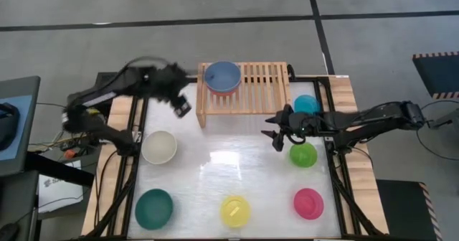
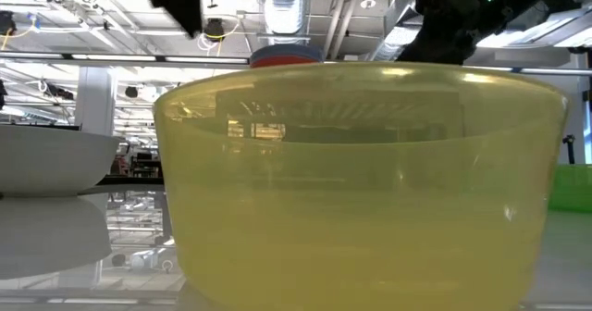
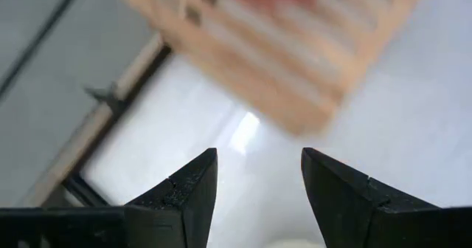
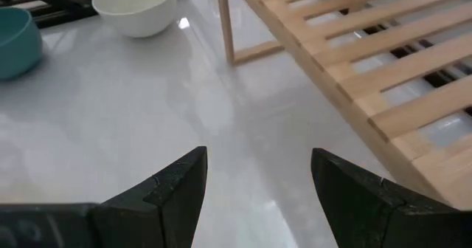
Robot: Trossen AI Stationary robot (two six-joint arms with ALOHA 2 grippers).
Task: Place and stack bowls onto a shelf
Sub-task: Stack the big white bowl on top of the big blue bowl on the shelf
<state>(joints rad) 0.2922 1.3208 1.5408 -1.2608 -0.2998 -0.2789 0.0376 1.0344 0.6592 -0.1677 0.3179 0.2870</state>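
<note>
A slate blue bowl [image 1: 222,76] sits nested in a red bowl on the left end of the light-wood shelf [image 1: 262,90]. On the table rest the white bowl [image 1: 159,147], teal bowl [image 1: 153,206], yellow bowl [image 1: 235,210], pink bowl [image 1: 308,203], lime green bowl [image 1: 303,155] and cyan bowl [image 1: 307,103]. My left gripper [image 1: 182,106] is open and empty, just left of the shelf. My right gripper [image 1: 276,133] is open and empty, in front of the shelf's right half, beside the lime bowl.
The yellow bowl [image 2: 361,181] fills the low view and hides most of the table. Dark frame rails [image 1: 337,162] run along the table's left and right sides. Bare white tabletop [image 1: 229,162] lies between the bowls and the shelf.
</note>
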